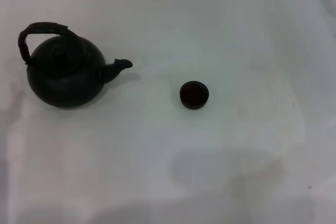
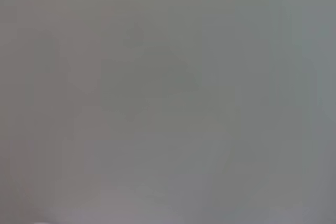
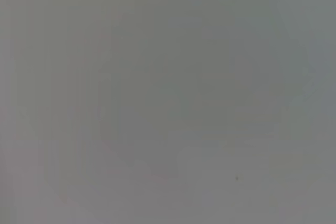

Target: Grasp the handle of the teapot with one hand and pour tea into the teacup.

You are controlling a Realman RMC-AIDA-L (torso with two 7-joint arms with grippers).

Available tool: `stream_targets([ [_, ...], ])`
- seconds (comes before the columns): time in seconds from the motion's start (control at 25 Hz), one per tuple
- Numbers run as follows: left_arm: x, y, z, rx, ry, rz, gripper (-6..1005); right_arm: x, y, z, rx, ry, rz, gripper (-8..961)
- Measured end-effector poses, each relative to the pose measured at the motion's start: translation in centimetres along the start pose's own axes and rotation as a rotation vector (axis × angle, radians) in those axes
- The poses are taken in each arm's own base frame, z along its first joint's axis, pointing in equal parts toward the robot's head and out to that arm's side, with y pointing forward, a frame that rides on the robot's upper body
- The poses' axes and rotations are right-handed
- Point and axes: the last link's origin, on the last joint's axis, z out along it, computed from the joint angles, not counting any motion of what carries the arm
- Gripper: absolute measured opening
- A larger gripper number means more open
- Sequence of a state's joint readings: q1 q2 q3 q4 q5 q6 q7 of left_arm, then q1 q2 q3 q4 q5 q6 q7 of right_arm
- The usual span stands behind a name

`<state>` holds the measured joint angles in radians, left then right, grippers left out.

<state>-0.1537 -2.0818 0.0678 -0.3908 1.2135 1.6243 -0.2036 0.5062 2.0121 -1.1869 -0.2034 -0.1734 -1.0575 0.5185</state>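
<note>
Standing upright at the left of the white desk, the teapot pointed its spout toward the teacup, well apart. The handle arched untouched. Neither gripper appeared; jaw state undeterminable.

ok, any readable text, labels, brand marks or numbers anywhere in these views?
None. The teapot, its handle and the teacup are plain dark, with no markings visible. The white table carries no print. Both wrist views show only blank grey surface.
</note>
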Motion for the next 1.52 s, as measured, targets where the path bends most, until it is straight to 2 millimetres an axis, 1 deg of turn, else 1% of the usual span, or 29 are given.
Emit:
stream_targets([
  [0.04,0.2,-0.9,-0.1,0.038,0.008,-0.006,892,0.0,0.0,0.0,-0.001,0.001,0.0,856],
  [0.08,0.2,-1.1,-0.1,0.045,0.009,-0.01,892,0.1,0.1,0.0,-0.003,0.002,-0.001,856],
  [0.28,0.4,-3.3,0.2,0.122,0.005,-0.06,893,0.4,0.4,-0.1,-0.017,0.016,-0.008,856],
  [0.52,0.5,-4.5,1.5,0.128,-0.012,-0.052,892,1.4,1.3,0.8,-0.025,0.086,-0.02,856],
  [0.68,0.4,-4.4,2.7,0.123,-0.018,-0.053,892,1.9,1.8,1.0,-0.032,0.114,-0.022,856],
  [0.84,0.3,-4.0,3.8,0.118,-0.024,-0.074,893,2.3,2.9,1.1,-0.082,0.138,-0.041,856],
  [0.92,0.3,-3.9,4.1,0.114,-0.027,-0.076,893,2.5,3.0,1.1,-0.086,0.144,-0.043,856],
  [1.16,0.2,-3.5,4.6,0.103,-0.027,-0.081,892,2.9,2.9,0.7,-0.086,0.162,-0.066,856],
  [1.36,0.4,-3.4,5.0,0.094,-0.02,-0.078,891,3.1,2.4,0.0,-0.075,0.166,-0.071,856],
  [1.52,0.4,-3.3,5.1,0.089,-0.016,-0.069,892,3.1,2.2,-0.1,-0.073,0.166,-0.083,856],
])
